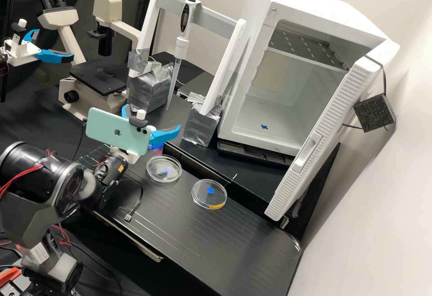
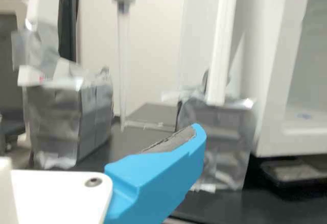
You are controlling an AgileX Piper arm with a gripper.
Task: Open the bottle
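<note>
The gripper point(image 1: 145, 124) is held over the bench behind a pale green phone, its two blue fingers spread apart. One blue finger of the gripper point(image 2: 161, 170) shows up close in the wrist view, with nothing touching its grey pad point(image 2: 171, 141). Just below the right-hand finger, a small pink-purple patch point(image 1: 157, 149) shows in the high view; the phone and gripper cover what surrounds it, and I cannot tell whether it belongs to the bottle. No bottle can be made out clearly.
Two clear round dishes point(image 1: 164, 168) lie on the black bench point(image 1: 189, 242) in front of the gripper. Behind are a foil-wrapped stand point(image 1: 201, 125) with a hanging pipette point(image 1: 181, 46), a microscope point(image 1: 96, 80), and a white cabinet point(image 1: 252, 127) with its door open.
</note>
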